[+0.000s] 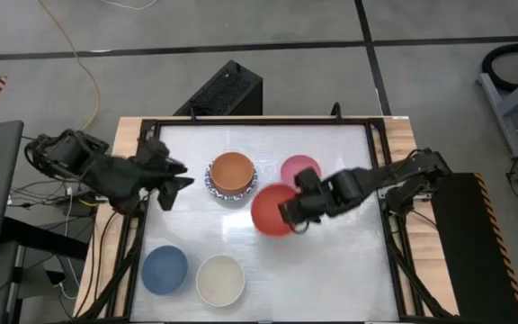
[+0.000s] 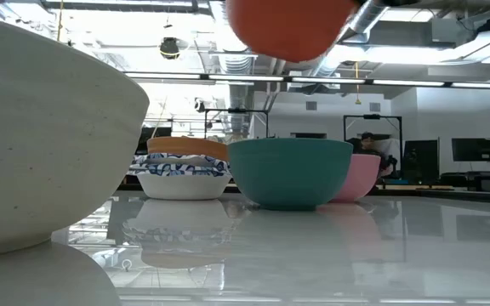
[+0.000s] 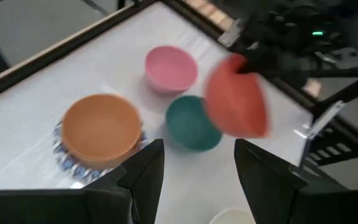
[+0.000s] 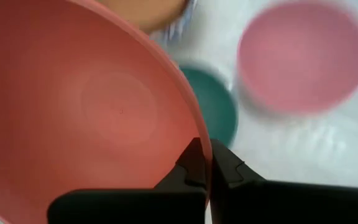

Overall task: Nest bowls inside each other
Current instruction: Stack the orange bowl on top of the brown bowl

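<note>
Open tabletop (image 1: 331, 261) (beside cream bowl (image 1: 220, 280))

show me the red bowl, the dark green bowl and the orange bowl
red bowl (image 4: 86, 118), right wrist view, inner floor
dark green bowl (image 2: 289, 174), low view, outer wall
orange bowl (image 1: 232, 171), high view, inside

right gripper (image 1: 288, 214): raised mid-table, fingers pinched tight | left gripper (image 1: 176, 181): well apart opposite it, fingers parted, holding nothing

Lighting bright and even; ceiling fixtures (image 2: 170, 44) behind the table glare in the low view and reflect off the glossy tabletop (image 2: 330, 255). Cream bowl (image 2: 41, 127) close to lens, soft; red bowl (image 3: 236, 102) motion-blurred in left wrist view.
</note>
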